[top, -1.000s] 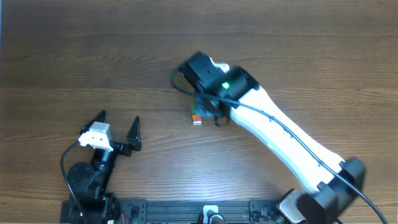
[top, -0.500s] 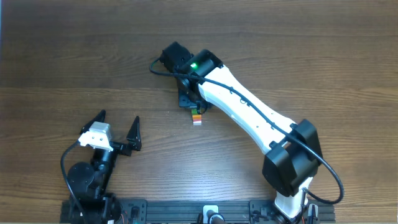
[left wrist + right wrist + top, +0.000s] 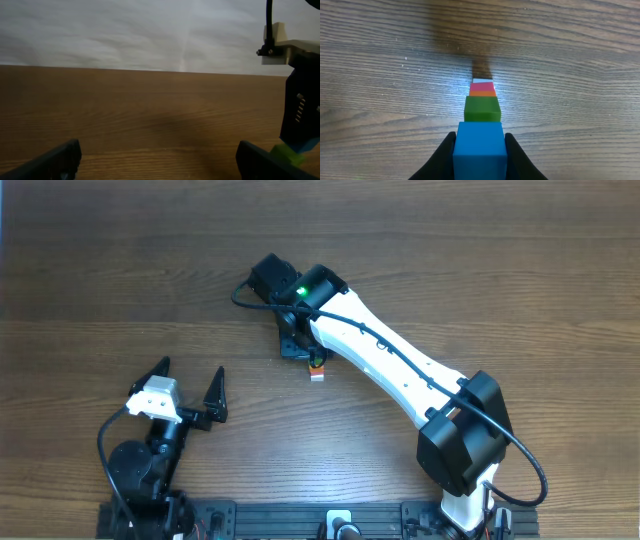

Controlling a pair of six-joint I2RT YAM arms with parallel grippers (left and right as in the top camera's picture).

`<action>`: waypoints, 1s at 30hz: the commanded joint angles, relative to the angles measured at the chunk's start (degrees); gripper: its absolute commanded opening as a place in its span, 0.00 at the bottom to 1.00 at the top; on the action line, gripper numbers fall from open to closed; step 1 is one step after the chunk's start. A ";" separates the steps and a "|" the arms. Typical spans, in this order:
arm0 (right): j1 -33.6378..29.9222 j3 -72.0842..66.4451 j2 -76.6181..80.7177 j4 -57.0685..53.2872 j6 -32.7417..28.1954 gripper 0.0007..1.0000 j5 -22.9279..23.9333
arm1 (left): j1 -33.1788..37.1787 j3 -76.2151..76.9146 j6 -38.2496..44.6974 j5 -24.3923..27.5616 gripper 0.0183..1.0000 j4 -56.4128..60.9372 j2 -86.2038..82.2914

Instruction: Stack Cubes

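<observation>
A stack of small cubes (image 3: 317,370) stands mid-table, white at the base, then pink, orange, and green (image 3: 482,108) uppermost. My right gripper (image 3: 480,142) is directly above the stack, shut on a blue cube (image 3: 480,156). Whether the blue cube touches the green one I cannot tell. In the top view the right gripper (image 3: 298,340) shows just beyond the stack. The left wrist view shows the green cube (image 3: 286,154) under the right gripper at the far right. My left gripper (image 3: 190,395) stands open near its base, well left of the stack, holding nothing.
The wooden table (image 3: 120,270) is bare around the stack. The right arm's white link (image 3: 400,375) slants from the lower right up to the middle. A black cable (image 3: 250,295) loops beside the right wrist.
The right arm has folded up, its elbow rising, and its gripper has shifted slightly left in the top view, uncovering the stack. The left arm has not moved.
</observation>
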 commanded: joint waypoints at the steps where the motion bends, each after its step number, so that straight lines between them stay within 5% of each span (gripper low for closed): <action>1: 0.28 1.46 0.28 -0.24 -0.24 0.01 -0.07 | 0.22 -0.28 0.85 0.52 1.00 -0.02 -0.33; 30: 0.20 1.25 1.25 -0.42 -0.04 0.01 1.14 | 0.22 -0.28 0.85 0.52 1.00 -0.02 -0.33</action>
